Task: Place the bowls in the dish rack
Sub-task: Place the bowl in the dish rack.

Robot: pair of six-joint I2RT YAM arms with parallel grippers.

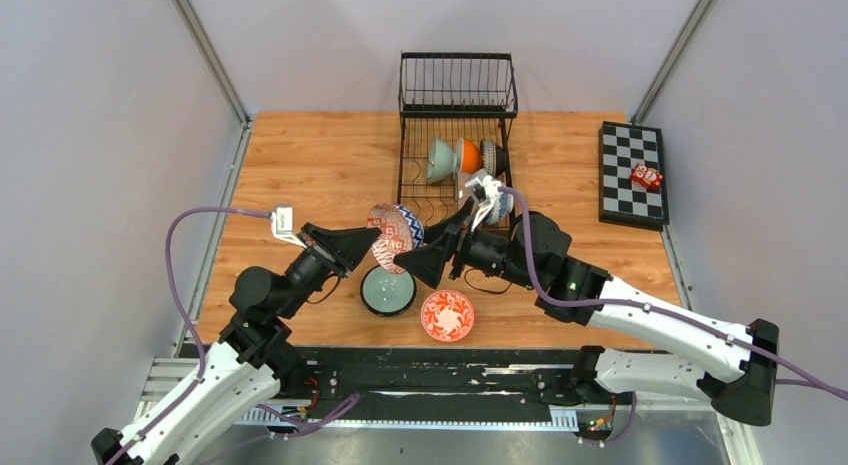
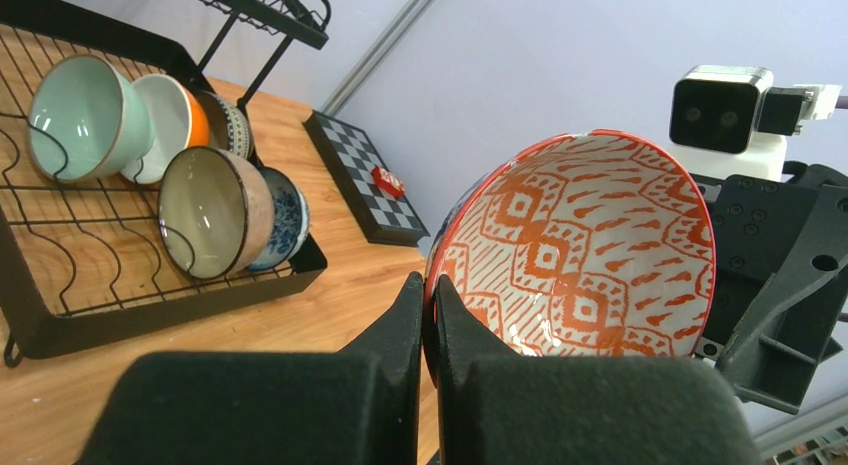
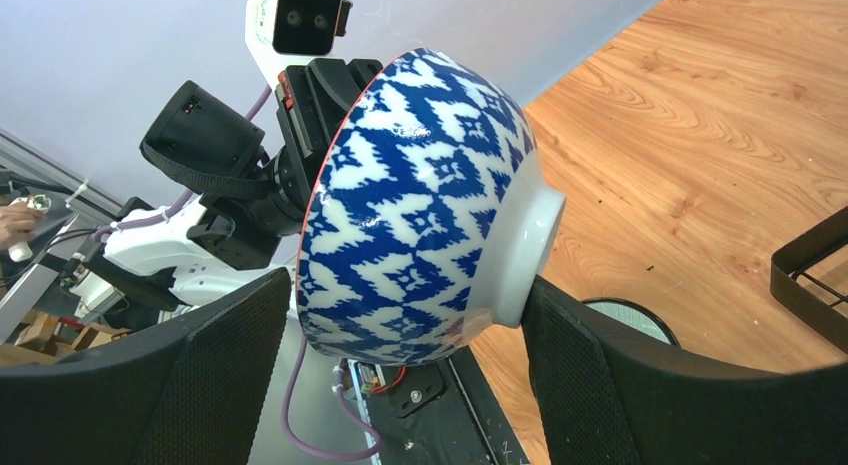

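My left gripper [image 2: 428,305] is shut on the rim of a bowl [image 2: 590,245] that is red-patterned inside and blue-and-white outside, held tilted above the table [image 1: 395,235]. My right gripper [image 3: 405,285] is open and straddles this bowl [image 3: 420,205]: one finger rests at its white foot, the other stands a little off the rim. The black wire dish rack [image 1: 458,85] stands at the back with several bowls on edge in its base, among them a pale green one [image 1: 440,158] and an orange one [image 1: 468,157]. A pale green bowl [image 1: 388,290] and a red floral bowl [image 1: 447,315] sit on the table near me.
A checkered board [image 1: 632,173] with a small red object [image 1: 646,176] lies at the right edge. Grey walls close in the wooden table [image 1: 300,165] on the left, right and back. The rack's raised basket overhangs its base tray.
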